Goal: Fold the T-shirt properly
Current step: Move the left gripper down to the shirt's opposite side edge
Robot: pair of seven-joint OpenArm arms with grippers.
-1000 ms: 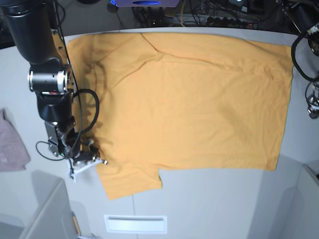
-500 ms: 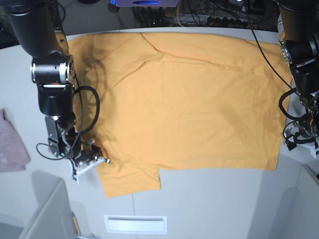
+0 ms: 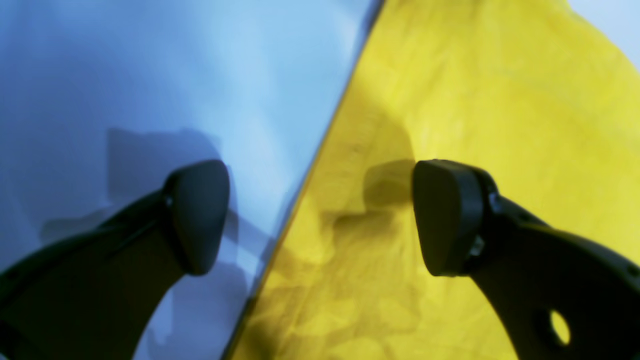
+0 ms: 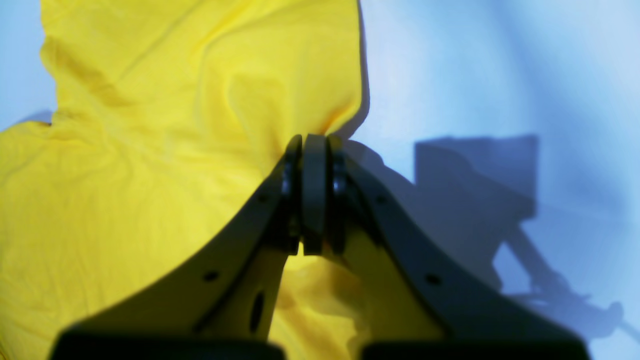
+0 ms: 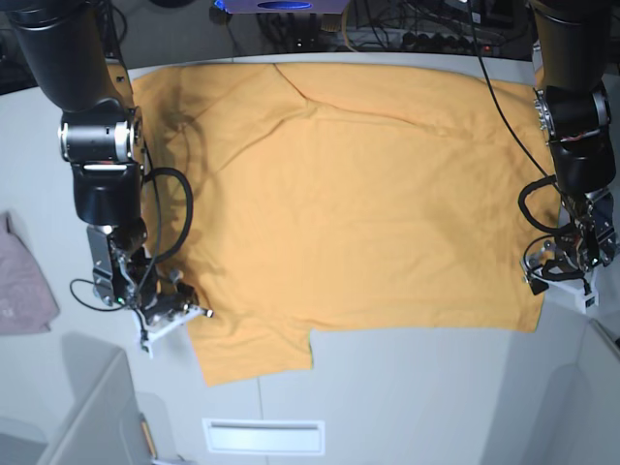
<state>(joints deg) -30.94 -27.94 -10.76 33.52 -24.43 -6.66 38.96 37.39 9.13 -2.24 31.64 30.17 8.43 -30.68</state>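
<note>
The orange-yellow T-shirt (image 5: 358, 203) lies spread flat on the grey table, with one short sleeve pointing toward the front left. My right gripper (image 5: 184, 315) is down at that sleeve's outer edge. In the right wrist view it (image 4: 313, 145) is shut, and the T-shirt (image 4: 150, 150) puckers up into its fingertips. My left gripper (image 5: 547, 276) hovers low over the shirt's right edge. In the left wrist view it (image 3: 320, 215) is open: one finger is over bare table, the other over the T-shirt (image 3: 475, 100), with the edge running between them.
A small pink-grey cloth (image 5: 24, 286) lies at the table's left edge. Cables (image 5: 387, 34) crowd the area behind the table. A white slot (image 5: 263, 436) sits near the front edge, and a grey panel (image 5: 92, 417) stands at the front left.
My left arm has come down into view at the shirt's right edge and its jaws have spread wider. My right gripper has stayed shut at the sleeve, shifting only slightly.
</note>
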